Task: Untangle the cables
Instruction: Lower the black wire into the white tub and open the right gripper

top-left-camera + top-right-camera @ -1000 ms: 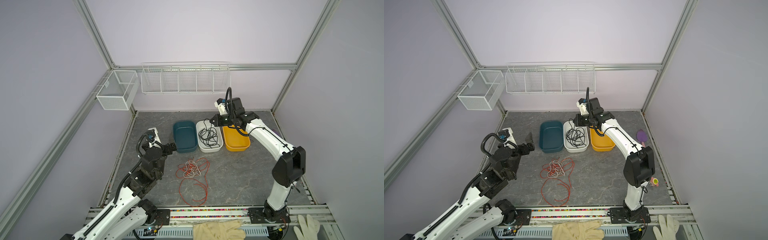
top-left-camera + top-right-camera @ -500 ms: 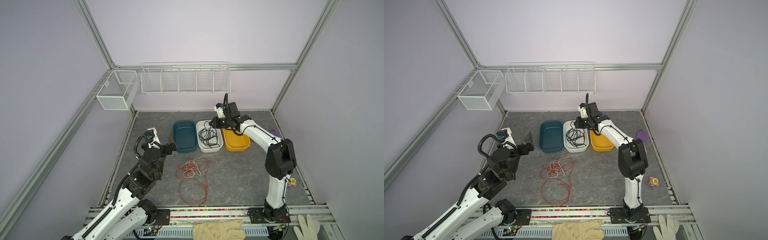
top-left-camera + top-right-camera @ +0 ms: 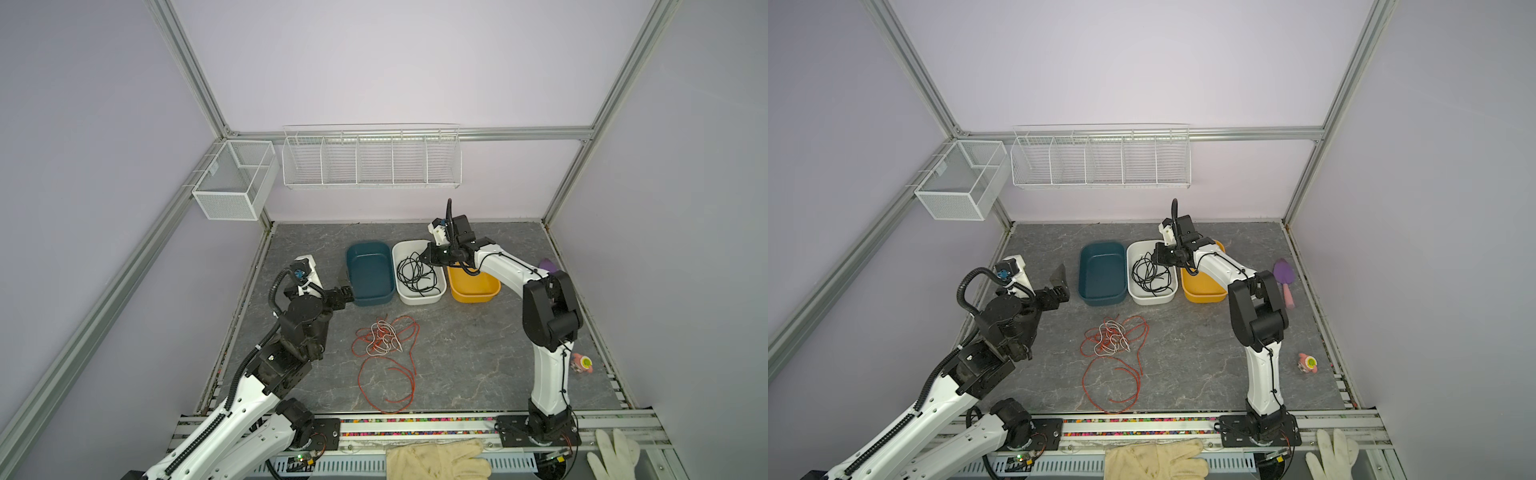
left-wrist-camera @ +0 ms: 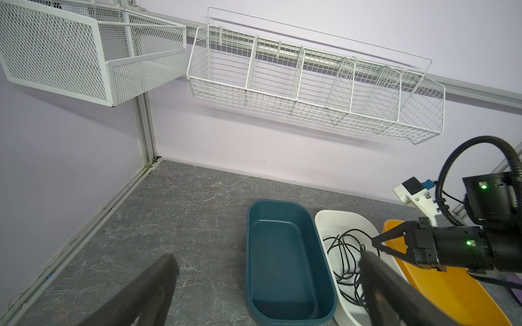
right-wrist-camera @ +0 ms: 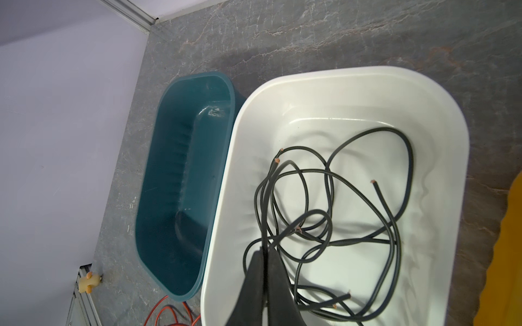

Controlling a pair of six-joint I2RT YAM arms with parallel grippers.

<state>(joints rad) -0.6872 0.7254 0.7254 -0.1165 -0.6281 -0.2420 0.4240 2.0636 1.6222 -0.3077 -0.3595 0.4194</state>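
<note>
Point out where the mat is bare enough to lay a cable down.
Bare mat lies between the red and white tangle and the right arm, and behind the tubs along the back wall. The blue tub and yellow tub look empty. Crowded: the white tub, full of black cables, with the right gripper over it.

Left arm folded at 8 o'clock, left gripper [image 3: 1060, 286] jaws wide, pointing 3. Right arm stretched toward 12, right gripper [image 3: 424, 255] pinched closed, pointing 9.

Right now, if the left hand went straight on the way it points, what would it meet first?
Likely the teal bin, close ahead of the open left hand; height is hard to judge.
</note>
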